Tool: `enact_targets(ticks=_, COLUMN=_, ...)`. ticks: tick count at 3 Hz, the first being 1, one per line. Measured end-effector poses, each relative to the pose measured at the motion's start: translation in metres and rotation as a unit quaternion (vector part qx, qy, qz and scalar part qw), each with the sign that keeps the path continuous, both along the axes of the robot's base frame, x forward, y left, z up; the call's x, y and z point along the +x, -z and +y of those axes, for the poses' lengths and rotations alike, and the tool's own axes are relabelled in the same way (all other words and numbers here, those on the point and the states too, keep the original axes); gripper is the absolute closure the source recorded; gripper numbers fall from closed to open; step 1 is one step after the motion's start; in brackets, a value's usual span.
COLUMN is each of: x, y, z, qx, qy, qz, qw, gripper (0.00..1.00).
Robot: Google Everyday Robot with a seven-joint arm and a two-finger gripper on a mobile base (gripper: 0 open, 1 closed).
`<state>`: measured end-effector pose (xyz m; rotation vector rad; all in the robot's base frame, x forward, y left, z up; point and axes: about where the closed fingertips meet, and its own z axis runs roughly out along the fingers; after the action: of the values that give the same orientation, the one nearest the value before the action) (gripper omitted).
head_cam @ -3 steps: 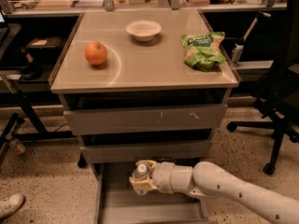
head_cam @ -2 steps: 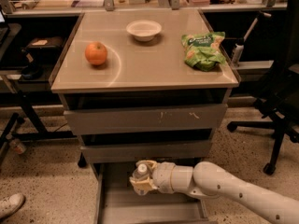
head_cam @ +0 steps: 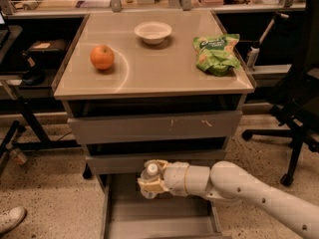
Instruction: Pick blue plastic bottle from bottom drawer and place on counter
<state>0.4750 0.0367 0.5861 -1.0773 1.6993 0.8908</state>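
Observation:
The bottom drawer (head_cam: 159, 218) is pulled open at the foot of the grey cabinet. My gripper (head_cam: 151, 179) is over its back left part, shut on the blue plastic bottle (head_cam: 148, 177). The bottle stands upright between the fingers, white cap up, its base showing below them. My white arm reaches in from the lower right. The beige counter (head_cam: 154, 68) lies above, well clear of the gripper.
On the counter stand an orange apple (head_cam: 101, 57) at the left, a white bowl (head_cam: 153, 32) at the back and a green snack bag (head_cam: 216, 53) at the right. A black office chair (head_cam: 299, 108) stands to the right. A shoe (head_cam: 11, 218) is at lower left.

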Motion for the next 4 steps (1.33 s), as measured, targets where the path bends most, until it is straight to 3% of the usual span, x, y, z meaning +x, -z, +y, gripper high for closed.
enact_targets(ticks=1, x=0.039, y=-0.072, z=-0.019, qx=-0.025, qy=0.016, qz=-0.003, qw=0.9995, gripper=1.00)
enact_targets(ticks=2, x=0.039, y=-0.072, z=-0.018, qx=-0.025, qy=0.016, qz=-0.004, qw=0.9996, gripper=1.00)
enact_targets(ticks=4, x=0.028, y=-0.152, z=-0.027, qx=-0.009, qy=0.009, qz=-0.043, qw=0.9990, gripper=1.00)
